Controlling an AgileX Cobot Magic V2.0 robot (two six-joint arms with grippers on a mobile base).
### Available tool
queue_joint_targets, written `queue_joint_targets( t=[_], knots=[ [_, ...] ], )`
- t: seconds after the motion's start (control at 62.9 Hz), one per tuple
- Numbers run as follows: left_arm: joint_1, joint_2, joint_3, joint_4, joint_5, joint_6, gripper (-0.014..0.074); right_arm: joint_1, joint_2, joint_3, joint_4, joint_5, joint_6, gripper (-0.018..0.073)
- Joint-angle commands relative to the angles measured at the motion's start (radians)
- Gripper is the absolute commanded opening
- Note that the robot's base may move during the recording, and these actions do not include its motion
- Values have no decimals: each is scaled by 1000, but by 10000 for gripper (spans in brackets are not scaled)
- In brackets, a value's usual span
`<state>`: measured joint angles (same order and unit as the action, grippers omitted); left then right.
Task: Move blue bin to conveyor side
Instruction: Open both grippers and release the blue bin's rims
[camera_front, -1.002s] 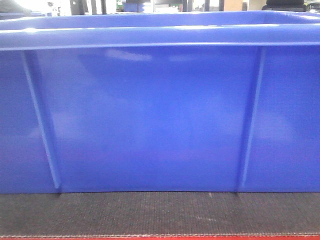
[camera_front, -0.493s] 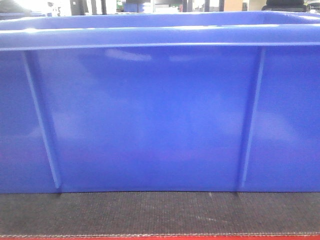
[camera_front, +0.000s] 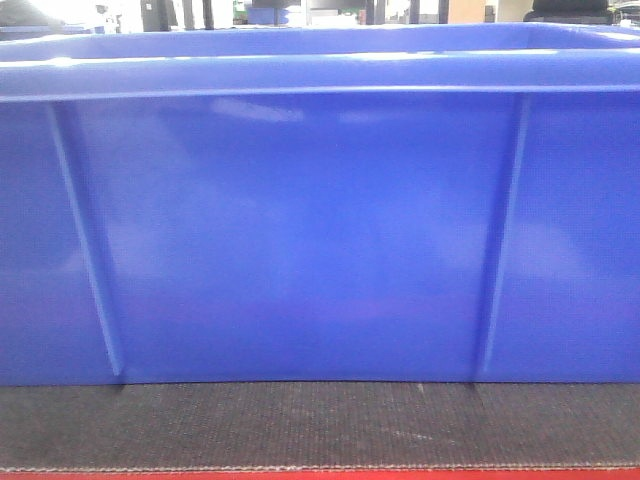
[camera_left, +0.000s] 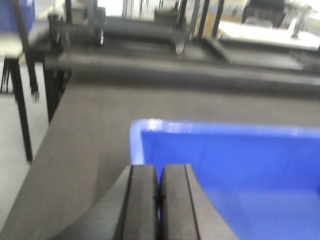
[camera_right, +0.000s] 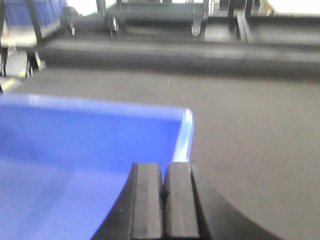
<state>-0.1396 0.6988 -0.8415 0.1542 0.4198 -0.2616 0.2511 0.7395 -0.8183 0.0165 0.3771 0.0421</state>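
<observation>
The blue bin (camera_front: 300, 230) is seen right up close in the front view, and almost the whole picture is filled by its shiny side wall. It is set flat on the dark belt (camera_front: 320, 425), with a thin red strip (camera_front: 320, 474) at the very bottom edge.

In the left wrist view, the left gripper (camera_left: 159, 200) is placed at the near left corner of the bin. Its two black pads are pressed almost together, with only a thin line of blue seen between them. The bin's wall seems to be pinched there, but this cannot be told for sure. In the right wrist view, the right gripper (camera_right: 164, 200) is placed the same way at the near right corner, pads nearly together, right by the rim.

The bin looks to be standing still on the belt. To move it well, both corners should be held firmly and moved at the same speed, so the bin is not turned. It should be kept low and level. The wall is smooth, so a loose pinch could be slipped out of
</observation>
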Motion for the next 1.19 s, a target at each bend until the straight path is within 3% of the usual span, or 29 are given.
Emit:
queue_joint_targets(
  t=[0.0, 0.159, 0.414, 0.636, 0.795, 1.177],
  knots=[
    [-6, -72, 112, 3, -19, -11, -10, 2, -84, 101, -17, -64, -6, -82],
    [20, -200, 255, 3, -19, -29, -10, 2, -261, 262, -17, -129, -6, -82],
    [128, -436, 389, 9, -13, -64, -10, 2, -536, 443, -17, -95, -6, -82],
    [145, -615, 479, 17, -11, -58, -10, 2, -739, 535, -17, -89, -6, -77],
    [145, -695, 484, 17, -2, -58, -10, 2, -739, 534, -17, -69, -6, -77],
    [145, -699, 484, 17, -17, -58, -10, 2, -739, 534, -17, -69, -6, -77]
  ],
)
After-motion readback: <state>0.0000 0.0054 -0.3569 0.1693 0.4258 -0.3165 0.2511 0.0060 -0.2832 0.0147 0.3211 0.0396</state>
